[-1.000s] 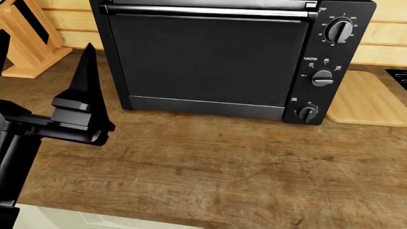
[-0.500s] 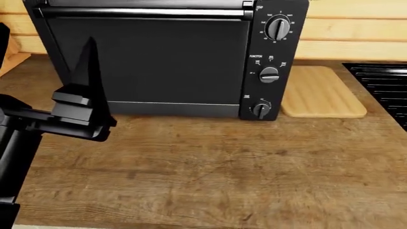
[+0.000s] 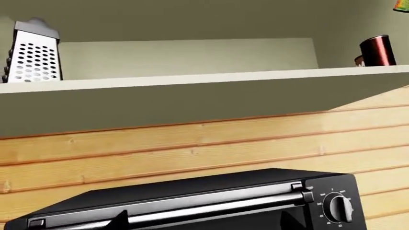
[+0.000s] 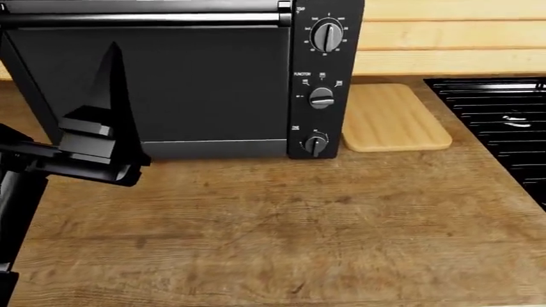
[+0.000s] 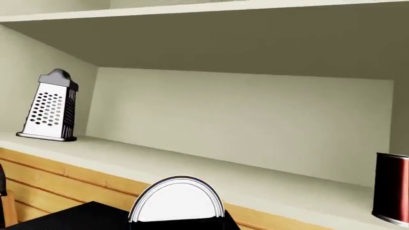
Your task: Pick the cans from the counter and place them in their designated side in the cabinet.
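step: i searched the counter (image 4: pixel 298 236) for cans; none showed.
left gripper (image 4: pixel 107 128): empty, jaw state unclear.
next: keep looking beyond the oven (image 4: pixel 171 77).

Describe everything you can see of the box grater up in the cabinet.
The box grater stands upright on the pale cabinet shelf, at the end near the side wall. It looks like shiny metal: a tapered body punched with rows of small holes and a rounded handle on top. Nothing touches it but the shelf; a dark red can stands at the far end.
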Available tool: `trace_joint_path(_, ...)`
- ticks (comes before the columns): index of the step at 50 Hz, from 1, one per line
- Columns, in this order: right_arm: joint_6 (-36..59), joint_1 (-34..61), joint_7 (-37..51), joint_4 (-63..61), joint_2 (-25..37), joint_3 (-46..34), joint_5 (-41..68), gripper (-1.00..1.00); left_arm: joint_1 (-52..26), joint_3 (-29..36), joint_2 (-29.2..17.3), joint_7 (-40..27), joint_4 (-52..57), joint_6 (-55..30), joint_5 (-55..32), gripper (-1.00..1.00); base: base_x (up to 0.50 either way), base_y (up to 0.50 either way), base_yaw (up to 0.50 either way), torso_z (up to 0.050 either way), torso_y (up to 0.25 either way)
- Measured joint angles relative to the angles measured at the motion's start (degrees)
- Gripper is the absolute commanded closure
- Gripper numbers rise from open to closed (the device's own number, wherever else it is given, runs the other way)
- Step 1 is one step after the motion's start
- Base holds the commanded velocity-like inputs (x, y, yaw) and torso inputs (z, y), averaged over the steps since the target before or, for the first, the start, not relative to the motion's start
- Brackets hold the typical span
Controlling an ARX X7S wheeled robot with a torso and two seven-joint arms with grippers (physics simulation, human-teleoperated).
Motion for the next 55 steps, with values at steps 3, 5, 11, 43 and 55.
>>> trace_joint_path(3, -0.2, 0.3, -0.4, 0.1, -0.2, -0.1, 0.0, 1.0, -0.1, -0.3, -0.3, -0.1, 0.0, 0.2, -0.4, -1.0, 0.09, -0.19, 0.0, 0.0, 0.0)
trace_joint_path(5, -0.3, 0.5, -0.6, 0.3, -0.2, -0.2, -0.2, 1.0, -0.3, -0.4, -0.6, -0.1, 0.0, 0.3, -0.6, -1.0, 0.09, -0.19, 0.0, 0.0, 0.0)
trace_joint_path(11, -0.4, 2.0, -1.2, 1.3, -0.4, -0.6, -1.1, 1.0, -1.3, -0.8, -1.2, -0.4, 0.2, 0.3, -1.8, -1.0, 0.09, -0.14, 0.0, 0.0, 0.002)
trace_joint_path(43, -0.6, 4.1, -2.7, 1.7, 0.0, -1.5, -2.8, 1.0, -2.6, -1.9, -3.1, -1.2, 0.6, 1.1, -4.1, -1.0, 0.23, -0.07, -0.1, 0.0, 0.001)
trace_joint_path(55, -0.9, 4.5, -3.9, 1.9, -0.5, -2.3, -2.7, 1.0, -1.1, -2.1, -3.3, -0.6, 0.1, 1.9, -3.0, -1.0, 0.14, -0.01, 0.23, 0.0, 0.003)
